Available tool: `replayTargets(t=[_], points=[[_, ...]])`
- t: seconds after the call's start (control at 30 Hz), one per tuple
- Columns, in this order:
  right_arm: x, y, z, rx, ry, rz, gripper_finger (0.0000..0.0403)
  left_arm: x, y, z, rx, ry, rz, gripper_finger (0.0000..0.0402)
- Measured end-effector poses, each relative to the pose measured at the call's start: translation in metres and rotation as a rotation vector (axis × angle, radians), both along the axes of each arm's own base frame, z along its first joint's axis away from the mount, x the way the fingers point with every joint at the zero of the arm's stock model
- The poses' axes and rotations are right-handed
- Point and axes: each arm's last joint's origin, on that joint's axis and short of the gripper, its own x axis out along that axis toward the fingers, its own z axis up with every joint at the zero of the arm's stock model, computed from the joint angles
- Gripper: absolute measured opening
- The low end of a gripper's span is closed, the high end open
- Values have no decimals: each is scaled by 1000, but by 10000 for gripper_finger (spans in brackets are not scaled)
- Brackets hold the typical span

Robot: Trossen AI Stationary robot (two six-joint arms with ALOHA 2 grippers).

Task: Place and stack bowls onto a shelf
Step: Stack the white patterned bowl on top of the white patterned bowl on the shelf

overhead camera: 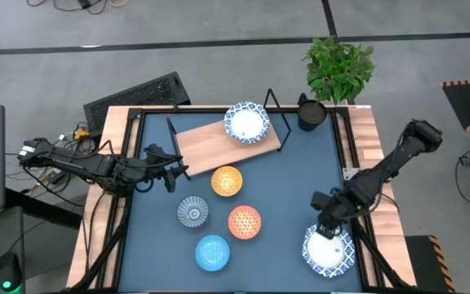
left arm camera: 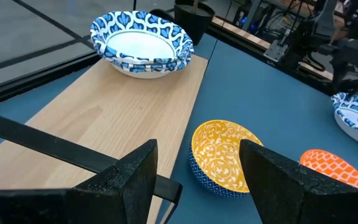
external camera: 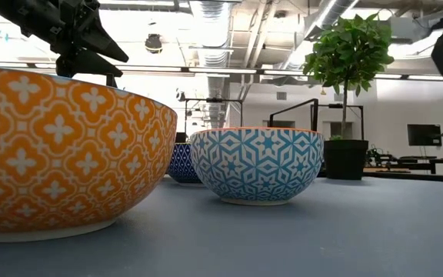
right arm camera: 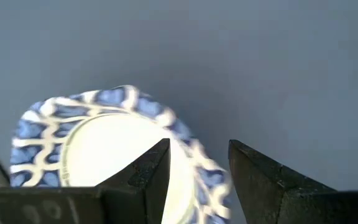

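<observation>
High view: the flat light-wood shelf (overhead camera: 210, 140) with its thin black wire frame is my landmark; it lies at the far end of the big dark-blue table (overhead camera: 292, 175).
On the shelf: big white bowls with blue rims (overhead camera: 246, 122), stacked at its right end.
Near the shelf: the small yellow-orange bowl (overhead camera: 227, 180) sits just beside its front edge; the grey-blue bowl (overhead camera: 192, 211), red-orange bowl (overhead camera: 245, 221) and light blue bowl (overhead camera: 212, 251) lie farther off.
Far from the shelf: one more big white bowl with a blue rim (overhead camera: 330, 251), at the table's near right corner.
Right gripper (right arm camera: 194, 168): fingers apart, one on each side of that bowl's rim.
Left gripper (left arm camera: 197, 180): fingers apart, empty, by the shelf's left end.
Do it well: I think the right gripper should pinch the rim firmly, lift straight up, and carry the bowl level above the small bowls.
</observation>
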Motion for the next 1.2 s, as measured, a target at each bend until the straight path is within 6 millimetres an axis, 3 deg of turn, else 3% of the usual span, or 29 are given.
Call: replayTargets(t=[0.4,0.77,0.9,1.07,1.2], points=[[-7,9,-3,-45,-16,63,187,0,0,0,0,-1,0,213],[5,21,-34,-142,120,163,183,0,0,0,1,4,0,213],[7,23,-38,-149,133,163,140,0,0,0,3,5,3,213],[8,24,-36,-140,129,131,33,0,0,0,4,5,5,213],[13,25,-29,-137,116,111,23,0,0,0,4,6,5,213]])
